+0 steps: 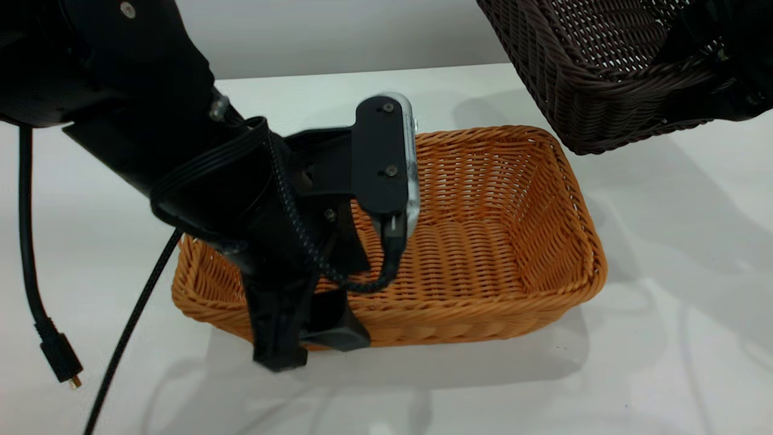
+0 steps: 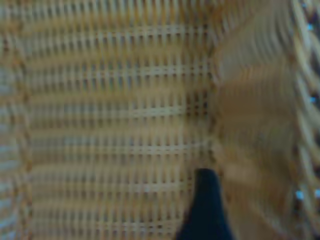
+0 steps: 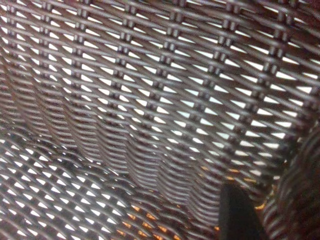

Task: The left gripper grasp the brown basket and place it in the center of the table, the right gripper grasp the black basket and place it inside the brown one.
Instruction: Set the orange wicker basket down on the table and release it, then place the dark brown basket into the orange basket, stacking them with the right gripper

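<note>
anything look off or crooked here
The black basket hangs tilted in the air at upper right, held by the right gripper. The brown basket sits flat on the table, the left gripper at its near rim.

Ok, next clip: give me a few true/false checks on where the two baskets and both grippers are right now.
1. The brown basket rests on the table. True.
2. The black basket sits inside the brown one. False: it is lifted, tilted, above the brown basket's far right corner.
3. The left gripper is at the brown basket's near rim. True.
4. The right gripper is parked, holding nothing. False: it holds the black basket aloft.
5. The brown basket holds objects. False: it is empty.
</note>
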Robot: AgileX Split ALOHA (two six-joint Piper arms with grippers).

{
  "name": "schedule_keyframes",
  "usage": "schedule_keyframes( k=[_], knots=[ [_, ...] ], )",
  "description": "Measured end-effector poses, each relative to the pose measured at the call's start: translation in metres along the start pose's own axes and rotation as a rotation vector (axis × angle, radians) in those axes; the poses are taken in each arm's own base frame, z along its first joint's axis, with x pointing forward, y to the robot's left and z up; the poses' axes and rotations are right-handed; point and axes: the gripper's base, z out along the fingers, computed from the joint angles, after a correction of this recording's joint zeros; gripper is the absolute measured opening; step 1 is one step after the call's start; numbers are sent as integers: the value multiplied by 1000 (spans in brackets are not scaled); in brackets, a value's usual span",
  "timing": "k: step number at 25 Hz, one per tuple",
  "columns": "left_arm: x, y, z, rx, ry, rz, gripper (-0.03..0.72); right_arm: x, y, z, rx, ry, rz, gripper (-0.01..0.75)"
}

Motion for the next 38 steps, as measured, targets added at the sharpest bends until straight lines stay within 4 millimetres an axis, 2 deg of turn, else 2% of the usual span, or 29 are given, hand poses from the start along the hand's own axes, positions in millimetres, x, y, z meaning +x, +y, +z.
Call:
schedule_keyframes(
  k=[4, 11, 16, 21, 26, 30, 33, 36, 38],
  knots=[
    [-3, 2, -8, -29, -18, -39, 602, 0, 1, 0, -4, -2, -20, 298],
    [-10, -4, -35, -4, -60, -90, 615, -1, 2, 0, -8, -7, -7, 298],
    [-18, -9, -66, -30, -119, -89, 615, 1, 2, 0, -7, 12, -27, 298],
    [-26, -12, -108, -148, -224, -125, 615, 5, 5, -1, -18, 69, -151, 298],
    [-36, -15, -161, -288, -361, -121, 615, 6, 29, -6, -89, 130, -228, 298],
    [-47, -16, -212, -415, -513, -172, 615, 11, 51, -16, -137, 239, -464, 298],
    [-53, -19, -246, -480, -609, -187, 615, 16, 59, -24, -139, 338, -608, 298],
    [-58, -21, -270, -528, -665, -166, 615, 18, 66, -32, -115, 415, -726, 298],
    [-61, -20, -278, -546, -685, -160, 615, 18, 68, -36, -87, 452, -793, 298]
  ],
)
